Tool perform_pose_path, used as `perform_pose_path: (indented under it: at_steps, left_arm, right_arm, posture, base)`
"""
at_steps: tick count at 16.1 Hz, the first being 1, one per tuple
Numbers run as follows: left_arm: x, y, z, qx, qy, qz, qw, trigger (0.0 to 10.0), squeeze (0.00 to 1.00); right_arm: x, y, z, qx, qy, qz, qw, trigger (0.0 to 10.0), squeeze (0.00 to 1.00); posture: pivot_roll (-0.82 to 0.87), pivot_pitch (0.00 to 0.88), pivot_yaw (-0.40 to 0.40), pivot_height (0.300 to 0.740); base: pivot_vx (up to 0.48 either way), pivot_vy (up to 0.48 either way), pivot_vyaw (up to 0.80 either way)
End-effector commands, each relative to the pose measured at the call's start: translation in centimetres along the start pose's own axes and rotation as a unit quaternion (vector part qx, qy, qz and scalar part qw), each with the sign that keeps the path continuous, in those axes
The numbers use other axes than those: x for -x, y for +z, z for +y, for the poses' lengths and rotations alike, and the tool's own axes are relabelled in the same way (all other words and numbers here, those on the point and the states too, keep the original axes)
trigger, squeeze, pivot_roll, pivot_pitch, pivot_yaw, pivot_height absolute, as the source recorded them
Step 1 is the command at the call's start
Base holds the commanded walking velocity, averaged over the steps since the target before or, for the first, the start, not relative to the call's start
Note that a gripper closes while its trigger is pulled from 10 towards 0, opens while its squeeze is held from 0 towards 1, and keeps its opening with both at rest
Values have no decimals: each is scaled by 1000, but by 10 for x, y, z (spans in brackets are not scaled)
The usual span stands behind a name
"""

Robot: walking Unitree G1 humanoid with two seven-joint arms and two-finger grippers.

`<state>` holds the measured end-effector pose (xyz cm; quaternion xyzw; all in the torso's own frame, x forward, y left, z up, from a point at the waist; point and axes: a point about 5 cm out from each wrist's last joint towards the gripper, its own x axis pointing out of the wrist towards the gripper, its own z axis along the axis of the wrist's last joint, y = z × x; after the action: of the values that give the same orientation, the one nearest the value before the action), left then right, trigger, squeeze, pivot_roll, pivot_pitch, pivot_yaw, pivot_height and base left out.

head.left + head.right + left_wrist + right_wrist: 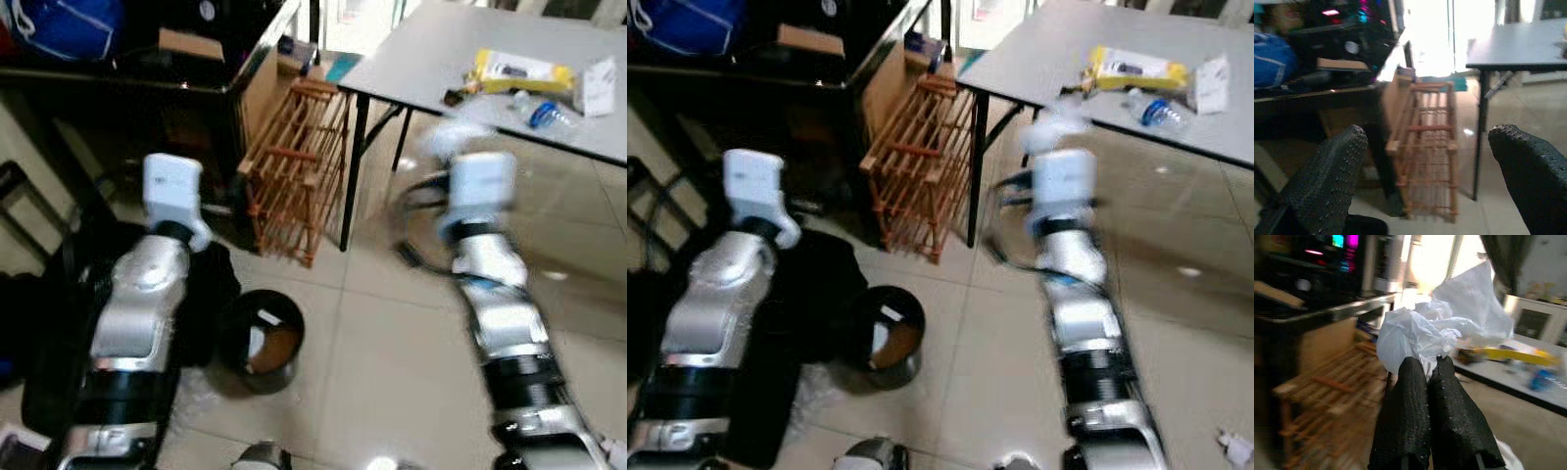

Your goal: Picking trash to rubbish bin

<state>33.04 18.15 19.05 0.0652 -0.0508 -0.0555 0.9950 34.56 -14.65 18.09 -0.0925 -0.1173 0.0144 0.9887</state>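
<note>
Right tool point(1431, 369) clamped together on crumpled white plastic wrapping point(1425, 335), held up in the air near the corner of the grey surface point(431, 54). Left tool point(1430, 161) spread wide apart, holding nothing, pointed toward the wooden slatted rack point(1427, 147). Round black rubbish bin point(260, 338) down on the tiled floor point(392, 352), nearer the left arm, well apart from the held wrapping. Yellow packet point(519, 70) and blue-capped bottle point(544, 113) left lying on the surface. Risks from here: thin pinch on slippery film, likely to slip free during the swing; light plastic drifting past the bin rim if released too high.
</note>
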Motion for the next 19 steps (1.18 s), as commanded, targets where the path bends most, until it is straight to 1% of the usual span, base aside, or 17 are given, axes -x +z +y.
perform_pose_path:
  at_steps: [1, 7, 12, 15, 17, 19]
  left_arm:
    - [1, -1, -5, 2, -10, 3, 1000, 10000, 0]
    - [1, -2, -5, 2, -11, 5, 1000, 10000, 0]
    - [1, -1, -11, 0, -25, -1, 1000, 10000, 0]
    - [3, 0, -11, 0, -33, -4, 999, 10000, 0]
    - [3, 0, -11, 11, -44, -6, 999, 10000, 0]
    - [5, 1, -16, 14, -62, -12, 998, 10000, 0]
  right_arm:
    - [1, -3, -10, 4, -13, 5, 1000, 10000, 0]
    - [1, -4, -9, 3, -13, 7, 1000, 10000, 0]
    - [2, -7, -10, 3, -15, 14, 1000, 10000, 0]
    - [2, -9, -9, 1, -15, 18, 1000, 10000, 0]
    - [1, -9, -9, -3, -17, 19, 1000, 10000, 0]
    - [1, -10, -10, -7, -17, 23, 1000, 10000, 0]
  posture:
    - [94, 109, 38, 740]
    - [91, 111, 37, 740]
    - [91, 112, 37, 740]
    - [91, 112, 37, 740]
    - [94, 113, 36, 740]
    - [93, 112, 36, 740]
  base:
    - [0, 480, 0]
    - [0, 452, 0]
    - [0, 0, 0]
    - [0, 0, 0]
    - [0, 0, 0]
    - [0, 0, 0]
